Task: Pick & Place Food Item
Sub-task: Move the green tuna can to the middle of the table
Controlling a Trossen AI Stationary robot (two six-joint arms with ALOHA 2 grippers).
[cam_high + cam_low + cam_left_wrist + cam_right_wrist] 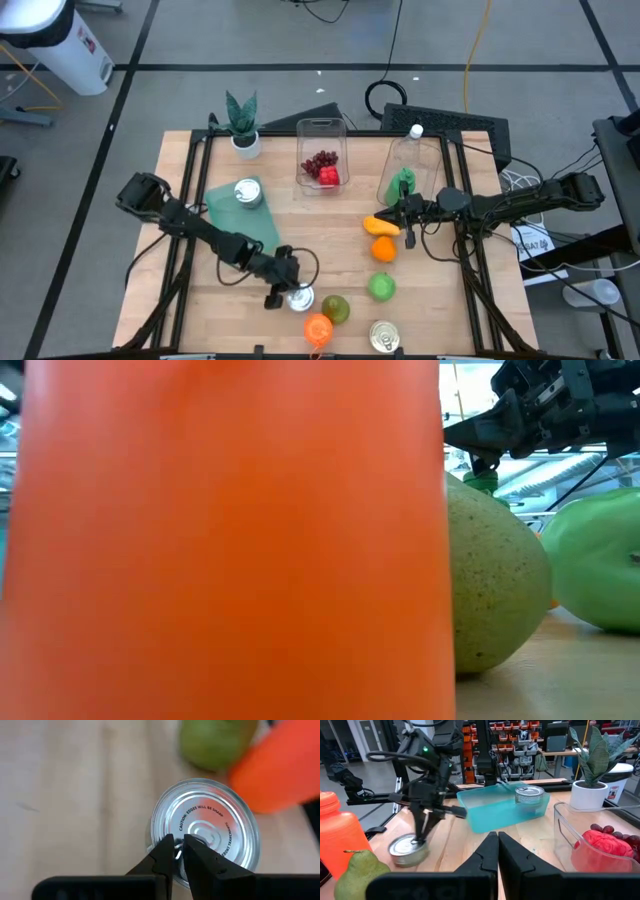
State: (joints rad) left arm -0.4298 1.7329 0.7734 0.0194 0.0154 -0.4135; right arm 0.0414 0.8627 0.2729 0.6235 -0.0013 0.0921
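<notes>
Orange plastic fills most of the low view: the orange bottle (230,530) stands right against that camera at the front edge of the wooden tabletop (300,220), with a green pear (495,585) just beside it and a green apple (600,565) a little farther along.

Toward the back of the tabletop, a teal tray (222,215) holds one tin can (247,192) on the left side. A clear container (321,155) sits at the back centre with dark grapes and a red food item (328,177) inside. A clear bottle (408,165) with a white cap stands to its right, and a small potted plant (243,125) stands at the back left.

Both dark arms reach inward. The left hand (280,288) points down at a second tin can (300,297) near the front centre, just beside the pear. Its fingers (165,857) are clenched together, their tips pinching the pull tab on the can's lid (205,827). The right hand (408,222) hovers over the right-centre of the tabletop, clenched and empty, close to a small orange food piece (378,226) and an orange (383,249) just in front of it.

A third tin can (384,337) stands at the front edge, to the right of the orange bottle.
</notes>
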